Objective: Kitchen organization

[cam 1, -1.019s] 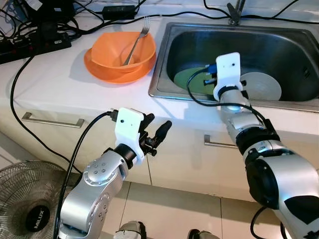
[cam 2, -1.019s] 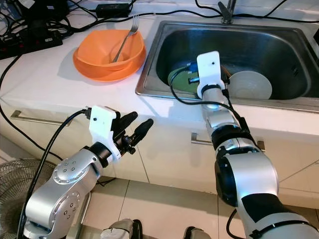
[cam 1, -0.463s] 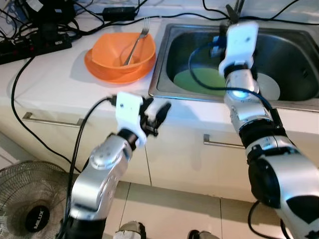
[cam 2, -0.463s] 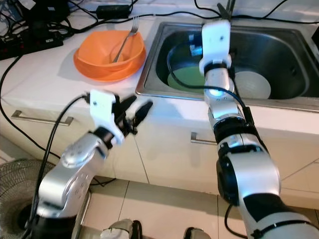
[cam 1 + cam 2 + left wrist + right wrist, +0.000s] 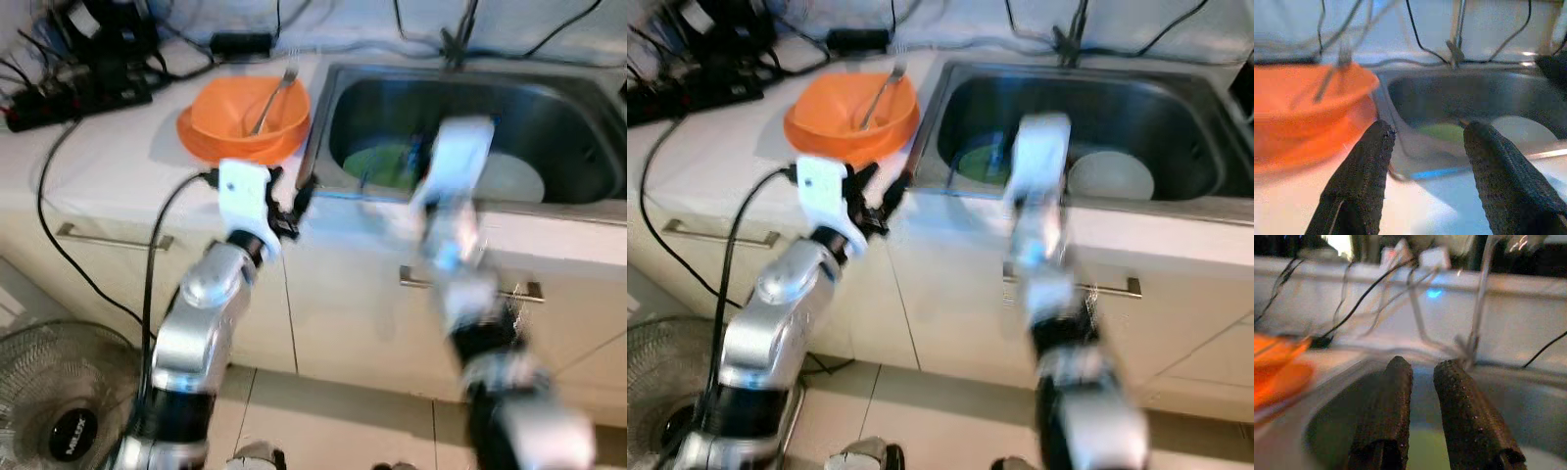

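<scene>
While both arms are raised toward the counter, nothing is held. The left gripper (image 5: 289, 204) hovers at the counter edge between the orange bowl (image 5: 250, 113) and the sink (image 5: 333, 93), its fingers (image 5: 1359, 181) spread wide with only air between them. The right gripper (image 5: 1422, 416) is above the basin, pointing toward the back wall, its two fingers nearly together with a thin gap and nothing in it; the right arm (image 5: 456, 215) is heavily blurred in the head views.

The bowl sits on an orange plate (image 5: 201, 142) on the counter just beside the sink, a fork (image 5: 269, 88) leaning inside it. In the basin lie a green plate (image 5: 382, 166) and, beside it, a white plate (image 5: 514, 176).

The risks look plain. The fork is loose, so tipping or nudging the bowl could send it clattering out. The bowl rests near the sink rim, and a sideways bump from the left fingers could push it over the lip. Cables (image 5: 59, 171) trail across the counter and down the cabinet front close to the left arm; snagging one could drag gear along. The blur suggests fast motion, which makes striking the steel wall or plates likelier.
</scene>
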Robot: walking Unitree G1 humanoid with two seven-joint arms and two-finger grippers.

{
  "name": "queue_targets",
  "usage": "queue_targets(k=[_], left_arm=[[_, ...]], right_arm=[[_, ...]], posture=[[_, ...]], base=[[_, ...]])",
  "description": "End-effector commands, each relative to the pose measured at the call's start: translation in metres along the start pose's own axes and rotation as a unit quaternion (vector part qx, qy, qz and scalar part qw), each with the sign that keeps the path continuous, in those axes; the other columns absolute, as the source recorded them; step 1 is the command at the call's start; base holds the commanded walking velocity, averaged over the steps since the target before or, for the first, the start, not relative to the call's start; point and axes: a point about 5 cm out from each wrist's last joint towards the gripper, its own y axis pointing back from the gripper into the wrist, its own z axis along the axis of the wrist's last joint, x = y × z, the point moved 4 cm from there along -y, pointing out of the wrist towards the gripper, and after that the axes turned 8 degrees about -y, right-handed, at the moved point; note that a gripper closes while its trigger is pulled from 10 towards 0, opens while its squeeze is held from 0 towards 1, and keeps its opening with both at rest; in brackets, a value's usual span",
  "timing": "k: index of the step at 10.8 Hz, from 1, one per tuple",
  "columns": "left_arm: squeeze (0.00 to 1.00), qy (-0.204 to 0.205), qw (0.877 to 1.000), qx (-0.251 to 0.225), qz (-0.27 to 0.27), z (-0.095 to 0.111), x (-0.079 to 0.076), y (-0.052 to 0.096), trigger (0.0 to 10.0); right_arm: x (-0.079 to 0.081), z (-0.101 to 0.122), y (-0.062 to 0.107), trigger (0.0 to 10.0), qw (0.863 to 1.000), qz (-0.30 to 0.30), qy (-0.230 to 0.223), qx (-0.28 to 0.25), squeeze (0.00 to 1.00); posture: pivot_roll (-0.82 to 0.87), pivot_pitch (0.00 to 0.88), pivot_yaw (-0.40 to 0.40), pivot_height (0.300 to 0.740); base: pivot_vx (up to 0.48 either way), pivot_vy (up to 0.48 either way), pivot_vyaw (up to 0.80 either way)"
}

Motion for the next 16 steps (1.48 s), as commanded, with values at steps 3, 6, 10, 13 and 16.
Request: queue_targets(k=[3, 6, 10, 13, 16], left_arm=[[0.00, -0.018, 0.998, -0.014, 0.053, -0.004, 0.024, -0.011, 10.0], [0.00, -0.033, 0.996, -0.027, 0.080, -0.019, 0.025, -0.009, 10.0], [0.00, -0.029, 0.993, -0.052, 0.098, -0.015, 0.022, -0.011, 10.0], [0.00, -0.038, 0.993, -0.054, 0.100, -0.014, 0.024, -0.011, 10.0], [0.00, -0.039, 0.992, -0.058, 0.103, -0.011, 0.025, -0.011, 10.0]], right_arm=[[0.021, 0.006, 0.015, 10.0, 0.999, 0.021, -0.028, -0.004, 0.00], [0.017, 0.008, 0.015, 10.0, 0.999, 0.021, -0.024, -0.006, 0.00], [0.011, 0.002, 0.016, 10.0, 0.999, 0.001, -0.043, 0.014, 0.00], [0.011, 0.004, 0.014, 10.0, 0.999, 0.002, -0.038, 0.009, 0.00], [0.012, 0.006, 0.013, 10.0, 0.999, 0.005, -0.039, 0.004, 0.00]], posture=[[0.13, 0.000, 0.051, 0.740], [0.13, 0.000, 0.046, 0.740], [0.13, 0.000, 0.044, 0.740], [0.13, 0.000, 0.044, 0.740], [0.14, 0.000, 0.042, 0.740]], base=[[0.000, 0.000, 0.00], [0.000, 0.000, 0.00], [0.128, 0.000, 0.00], [0.285, 0.000, -0.50], [0.295, 0.000, 0.00]])
